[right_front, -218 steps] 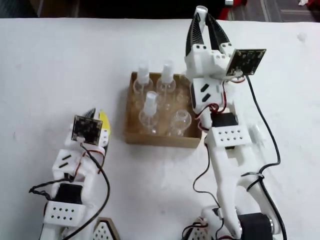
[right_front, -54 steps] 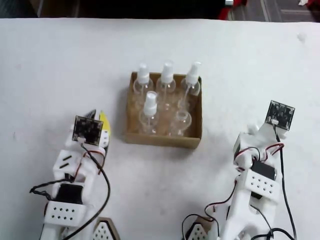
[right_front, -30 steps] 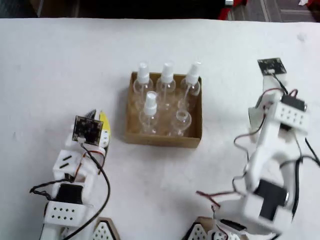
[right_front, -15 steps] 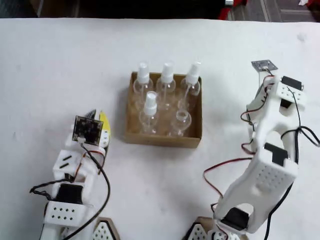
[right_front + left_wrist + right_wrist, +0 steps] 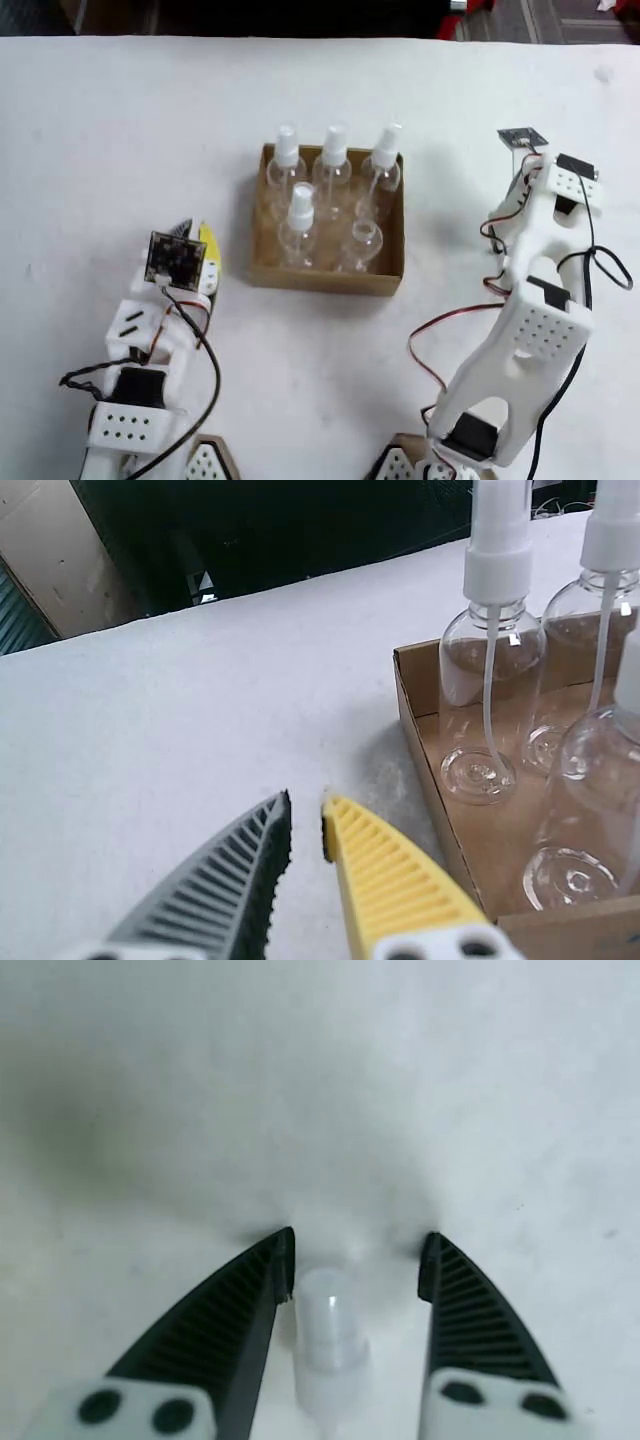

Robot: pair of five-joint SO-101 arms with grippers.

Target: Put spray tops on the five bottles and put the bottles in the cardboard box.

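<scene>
The cardboard box (image 5: pixel 325 277) sits mid-table with several clear bottles in it. The back three and the front-left bottle (image 5: pixel 300 225) carry white spray tops; the front-right bottle (image 5: pixel 361 241) has a bare neck. Right of the box, the right arm (image 5: pixel 545 230) is bent down toward the table. My right gripper (image 5: pixel 355 1250) is open there, its black fingers on either side of a loose white spray top (image 5: pixel 330 1345) lying on the table. My left gripper (image 5: pixel 305 815), grey and yellow, is slightly open and empty on the table just left of the box (image 5: pixel 430 750); it appears in the high view too (image 5: pixel 196 234).
White table surface (image 5: pixel 120 130) lies open to the left of and behind the box. The left arm's base and cables (image 5: pixel 140 400) sit at the front left. A dark floor edge (image 5: pixel 250 540) runs beyond the table's far side.
The right arm swung from low at the front right up and outward, then pitched down right of the box. In the last half second it barely shifted. The left arm stayed still.
</scene>
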